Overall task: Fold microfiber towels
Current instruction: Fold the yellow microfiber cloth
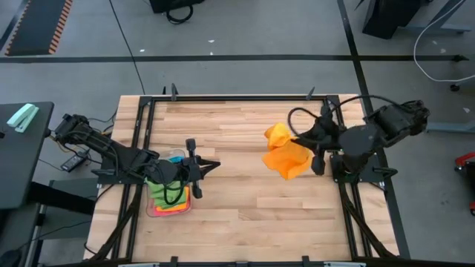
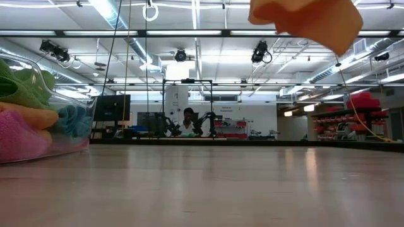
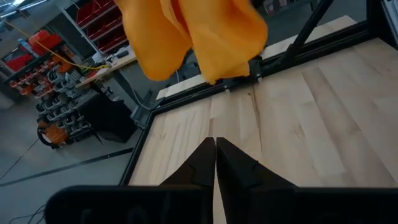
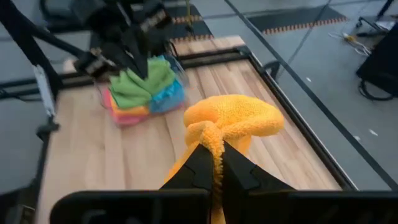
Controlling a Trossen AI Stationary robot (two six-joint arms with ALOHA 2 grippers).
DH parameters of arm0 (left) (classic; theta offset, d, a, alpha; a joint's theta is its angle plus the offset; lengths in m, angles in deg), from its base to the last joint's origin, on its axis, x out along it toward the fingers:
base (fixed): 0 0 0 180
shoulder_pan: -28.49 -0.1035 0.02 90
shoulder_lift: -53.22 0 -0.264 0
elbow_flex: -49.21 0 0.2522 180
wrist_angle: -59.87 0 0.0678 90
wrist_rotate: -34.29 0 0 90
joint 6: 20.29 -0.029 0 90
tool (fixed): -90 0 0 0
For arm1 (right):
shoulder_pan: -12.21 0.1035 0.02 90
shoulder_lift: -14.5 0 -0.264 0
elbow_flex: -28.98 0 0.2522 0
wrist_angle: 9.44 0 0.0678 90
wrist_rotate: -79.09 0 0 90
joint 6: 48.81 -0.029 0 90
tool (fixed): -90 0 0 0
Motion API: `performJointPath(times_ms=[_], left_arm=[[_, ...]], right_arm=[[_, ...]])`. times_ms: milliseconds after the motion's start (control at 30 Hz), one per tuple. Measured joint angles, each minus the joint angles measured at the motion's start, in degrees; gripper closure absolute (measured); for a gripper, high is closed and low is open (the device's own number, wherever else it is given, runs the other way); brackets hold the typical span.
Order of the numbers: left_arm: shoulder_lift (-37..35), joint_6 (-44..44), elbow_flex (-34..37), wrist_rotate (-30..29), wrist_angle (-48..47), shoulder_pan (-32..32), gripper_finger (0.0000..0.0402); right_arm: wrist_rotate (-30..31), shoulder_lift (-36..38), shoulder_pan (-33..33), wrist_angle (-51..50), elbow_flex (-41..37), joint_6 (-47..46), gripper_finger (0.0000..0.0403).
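**Orange towel lifted off the table; remaining towels waiting in the tray**

The right gripper [image 4: 214, 163] is hanging above the right half of the table [image 1: 245, 215], its fingers [image 4: 198, 167] closing tight on a bunched fold of one orange towel [image 4: 233, 118]. The towel is dangling clear of the wood. In the low view only its lower edge [image 2: 315, 22] is showing, the rest being cut off at the frame's top; in the left wrist view its upper part is likewise running out of frame.

The left gripper [image 3: 215, 163] is hovering over the clear plastic tray [image 1: 152, 210] at the left side of the table, its fingers [image 3: 196, 168] pressing together with nothing between them. From overhead the left arm is covering much of the tray.

The tray is holding a heap of crumpled towels [image 4: 142, 93]: green on top, sky blue at one side, orange and pink beneath. Four colours are showing, but how many cloths are lying under the green one cannot be counted. In the low view the tray wall [image 2: 76, 142] is cutting off at the left edge.

Far behind the table a person [image 2: 187, 123] is sitting, too small to make out further.
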Motion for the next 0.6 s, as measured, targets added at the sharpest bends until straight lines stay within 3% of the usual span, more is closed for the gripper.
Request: performJointPath(times_ms=[200,467,600], left_arm=[[0.0,0.1,0.0,0.0,-1.5,0.4,0.0369],[0.0,2.9,0.0,0.1,-1.9,0.5,0.0372],[0.0,3.4,0.0,0.1,-1.9,0.4,0.038]], right_arm=[[-1.1,-1.7,-1.4,-3.5,-2.6,-6.1,0.0361],[-7.2,-2.0,-4.4,-11.3,-8.8,-18.7,0.0223],[-9.2,-2.1,-4.7,-11.5,-11.2,-22.1,0.0175]])
